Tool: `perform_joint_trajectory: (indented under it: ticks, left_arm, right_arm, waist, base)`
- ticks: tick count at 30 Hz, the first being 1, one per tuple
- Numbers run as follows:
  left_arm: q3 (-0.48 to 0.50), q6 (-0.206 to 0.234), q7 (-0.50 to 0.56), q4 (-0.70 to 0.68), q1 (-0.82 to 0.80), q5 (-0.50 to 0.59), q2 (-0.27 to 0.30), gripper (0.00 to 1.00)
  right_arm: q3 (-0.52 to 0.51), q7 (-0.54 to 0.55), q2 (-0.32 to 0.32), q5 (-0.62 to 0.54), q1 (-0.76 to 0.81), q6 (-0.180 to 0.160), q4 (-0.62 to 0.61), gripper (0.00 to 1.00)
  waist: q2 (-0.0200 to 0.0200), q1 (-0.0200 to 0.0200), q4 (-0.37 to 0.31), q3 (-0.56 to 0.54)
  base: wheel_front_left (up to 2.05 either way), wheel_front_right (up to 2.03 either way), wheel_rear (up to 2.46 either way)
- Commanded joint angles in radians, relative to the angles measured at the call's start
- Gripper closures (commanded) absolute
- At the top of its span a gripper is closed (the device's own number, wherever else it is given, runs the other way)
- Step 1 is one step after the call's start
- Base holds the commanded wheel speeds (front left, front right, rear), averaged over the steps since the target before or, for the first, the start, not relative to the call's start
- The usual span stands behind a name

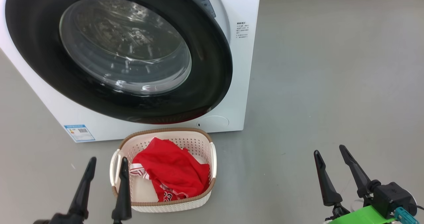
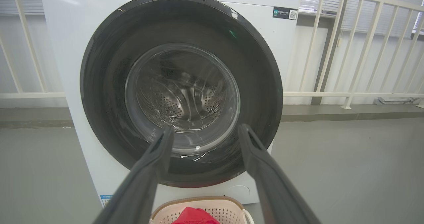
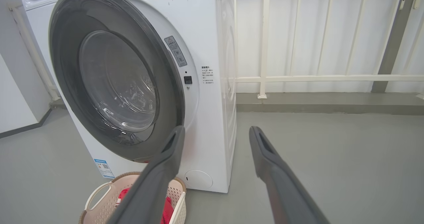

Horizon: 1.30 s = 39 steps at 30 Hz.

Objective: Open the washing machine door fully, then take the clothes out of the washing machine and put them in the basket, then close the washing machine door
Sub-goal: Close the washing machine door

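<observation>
Left gripper (image 1: 109, 159) spread wide and empty, basket (image 1: 165, 130) of red clothes (image 1: 172, 171) just beside its fingertips, right gripper (image 1: 329, 149) likewise slack, well apart, door (image 1: 212, 84) of the washing machine (image 1: 245, 68) ahead (latched or not, unclear).

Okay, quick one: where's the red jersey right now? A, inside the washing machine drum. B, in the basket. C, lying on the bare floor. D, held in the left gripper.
B: the red jersey lies bunched inside the basket, which sits on the floor in front of the washing machine.
</observation>
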Motion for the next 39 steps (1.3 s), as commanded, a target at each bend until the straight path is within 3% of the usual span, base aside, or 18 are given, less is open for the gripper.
perform_joint_trajectory:
  ticks: [1, 22, 23, 24, 26, 39]
  left_arm:
    - [0.044, -0.008, -0.012, -0.032, -0.012, 0.012, 0.004, 0.0]
    - [0.088, -0.07, -0.012, -0.011, 0.051, 0.088, -0.068, 0.0]
    - [0.087, -0.072, -0.012, -0.014, 0.049, 0.09, -0.071, 0.0]
    - [0.085, -0.075, -0.012, -0.016, 0.047, 0.093, -0.074, 0.0]
    - [0.083, -0.078, -0.012, -0.019, 0.044, 0.099, -0.08, 0.0]
    - [0.07, -0.103, -0.012, -0.05, 0.014, 0.122, -0.119, 0.0]
  right_arm:
    - [0.02, -0.006, -0.012, -0.008, -0.013, 0.006, -0.026, 0.0]
    - [0.005, -0.006, -0.012, -0.001, 0.015, 0.006, -0.038, 0.01]
    - [0.005, -0.006, -0.012, 0.0, 0.014, 0.006, -0.038, 0.36]
    - [0.006, -0.006, -0.012, 0.0, 0.012, 0.006, -0.036, 0.62]
    - [0.013, -0.006, -0.012, -0.001, 0.006, 0.006, -0.033, 1.0]
    - [0.081, -0.006, -0.012, -0.013, -0.165, 0.006, 0.005, 1.0]
  waist:
    - [0.0, 0.0, -0.003, -0.004]
    - [0.0, 0.0, 0.014, -0.004]
    - [0.0, 0.0, 0.019, -0.002]
    - [0.0, 0.0, 0.025, 0.0]
    - [0.0, 0.0, 0.038, 0.004]
    - [0.0, 0.0, 0.154, 0.089]
  base:
    - [0.0, 0.0, 0.0]
    - [0.0, 0.0, 0.0]
    - [0.0, 0.0, 0.0]
    - [0.0, 0.0, 0.0]
    - [0.0, 0.0, 0.0]
    - [0.0, 0.0, 0.0]
